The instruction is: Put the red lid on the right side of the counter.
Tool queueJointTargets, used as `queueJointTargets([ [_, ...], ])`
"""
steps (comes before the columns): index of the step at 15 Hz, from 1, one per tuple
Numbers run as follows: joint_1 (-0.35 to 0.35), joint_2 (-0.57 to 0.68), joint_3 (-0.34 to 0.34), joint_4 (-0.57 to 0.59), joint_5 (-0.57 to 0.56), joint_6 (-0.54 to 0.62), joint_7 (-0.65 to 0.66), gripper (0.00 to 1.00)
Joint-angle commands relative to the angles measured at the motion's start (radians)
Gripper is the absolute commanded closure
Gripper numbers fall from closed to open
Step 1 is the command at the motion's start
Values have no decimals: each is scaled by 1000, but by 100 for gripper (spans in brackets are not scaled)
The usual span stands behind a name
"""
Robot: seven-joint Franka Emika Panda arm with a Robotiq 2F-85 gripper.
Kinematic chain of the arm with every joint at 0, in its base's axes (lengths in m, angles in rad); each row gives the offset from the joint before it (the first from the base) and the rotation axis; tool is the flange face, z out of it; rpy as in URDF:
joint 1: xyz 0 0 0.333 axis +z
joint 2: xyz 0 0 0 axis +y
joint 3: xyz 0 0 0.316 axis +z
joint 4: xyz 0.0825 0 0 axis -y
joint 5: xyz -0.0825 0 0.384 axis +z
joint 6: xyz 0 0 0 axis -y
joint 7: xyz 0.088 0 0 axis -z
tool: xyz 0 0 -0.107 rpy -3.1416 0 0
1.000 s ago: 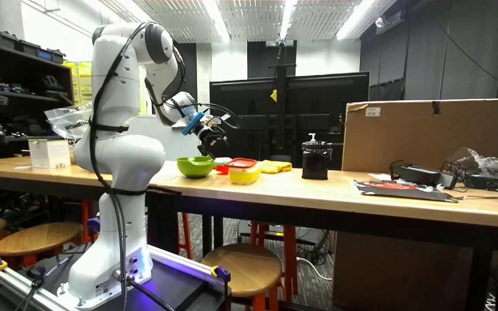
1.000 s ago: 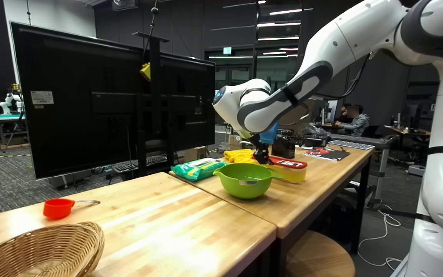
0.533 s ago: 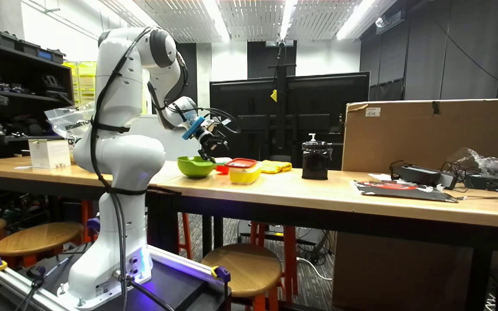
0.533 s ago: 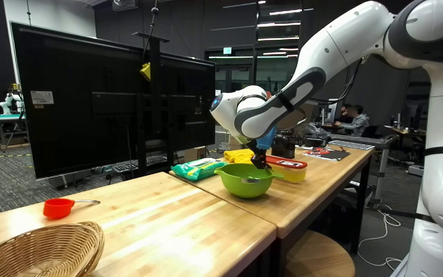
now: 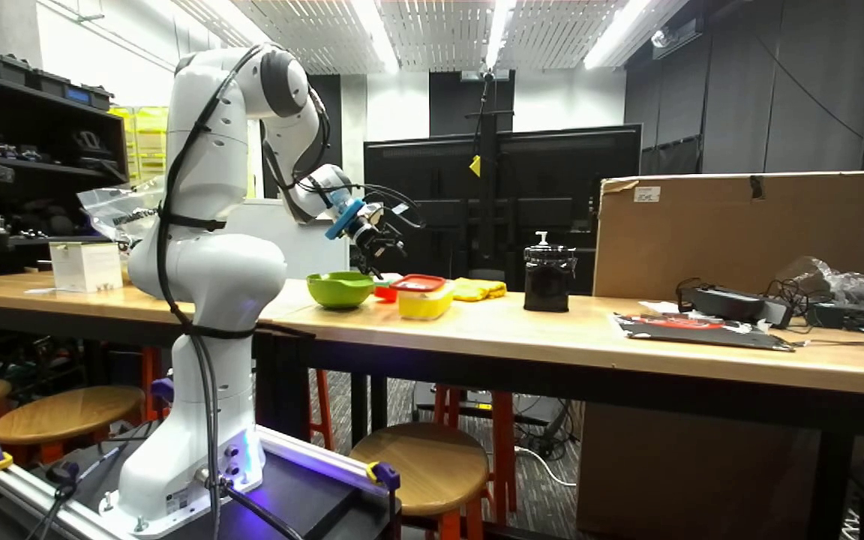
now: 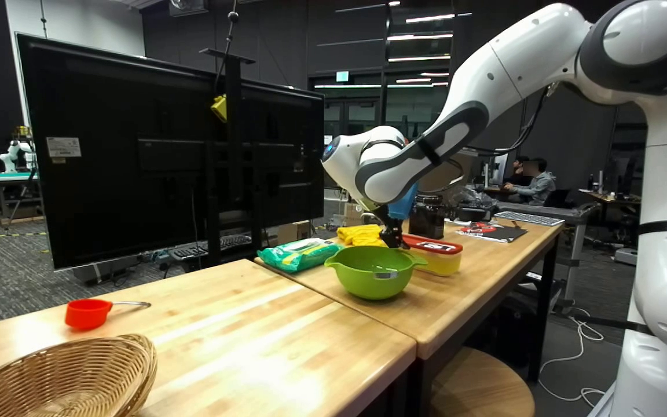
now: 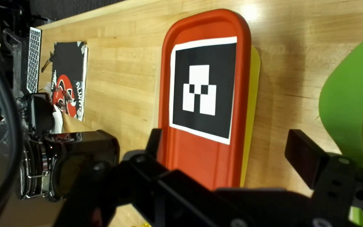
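The red lid (image 7: 197,157) is flat with rounded corners and bears a black-and-white marker. It sits on the yellow container (image 5: 423,305) on the light-wood counter (image 5: 574,334); the lid also shows in both exterior views (image 5: 418,283) (image 6: 435,245). My gripper (image 7: 225,135) is open and empty, above the counter. In the wrist view one finger overlaps the lid's left edge, and the other is over the wood between container and green bowl (image 7: 342,91). In an exterior view the gripper (image 6: 396,238) is just behind the bowl's far rim. The arm hides the lid's near end in the wrist view.
A yellow cloth (image 5: 481,289) and a dark pump jar (image 5: 548,277) stand right of the container. A black folder (image 5: 702,331) and electronics lie farther right, before a large cardboard box (image 5: 762,232). Green wipes (image 6: 299,255), a red measuring cup (image 6: 87,314) and a wicker basket (image 6: 67,370) are also there.
My gripper dipped toward the green bowl, then rose and moved slightly away from it toward the container. The bowl has turned and shifted slightly. The lid has not moved.
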Motion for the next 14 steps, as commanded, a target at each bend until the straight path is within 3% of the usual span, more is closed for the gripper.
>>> queueJointTargets([
  [1, -7, -9, -13, 24, -15, -3, -30, 0],
  [14, -41, 56, -53, 67, 1, 81, -45, 0],
])
